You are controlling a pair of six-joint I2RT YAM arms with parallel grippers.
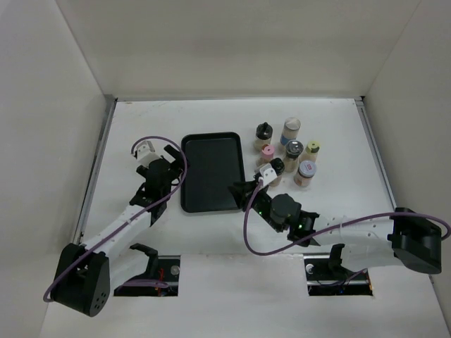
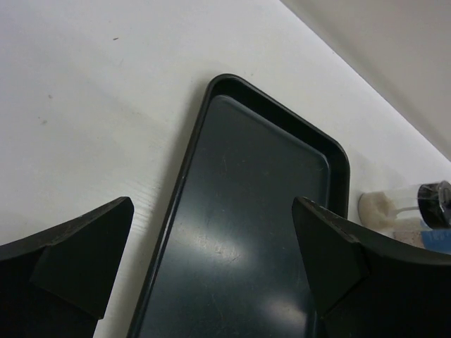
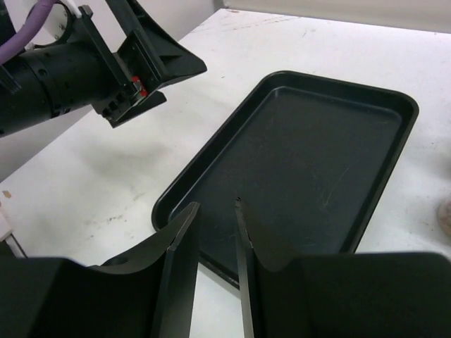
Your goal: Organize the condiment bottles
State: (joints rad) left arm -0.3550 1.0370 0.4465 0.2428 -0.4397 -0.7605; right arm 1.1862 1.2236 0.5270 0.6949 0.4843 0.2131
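Observation:
Seven small condiment bottles stand in a cluster right of the black tray (image 1: 210, 172). They are a black-lidded one (image 1: 263, 134), a tall grey-lidded one (image 1: 291, 130), a pink-lidded one (image 1: 267, 153), a blue-labelled one (image 1: 293, 150), a pale-yellow-lidded one (image 1: 312, 148), another black-lidded one (image 1: 275, 169) and a red-labelled one (image 1: 306, 172). My left gripper (image 1: 177, 163) (image 2: 211, 239) is open wide over the tray's left rim. My right gripper (image 1: 241, 191) (image 3: 215, 208) hovers at the tray's near right corner. Its jaws stand a narrow gap apart with nothing between them.
The tray (image 3: 317, 141) holds nothing. In the right wrist view, the left gripper (image 3: 141, 63) hangs at the upper left. White walls enclose the table on three sides. A black-lidded jar (image 2: 402, 208) shows past the tray's far rim in the left wrist view.

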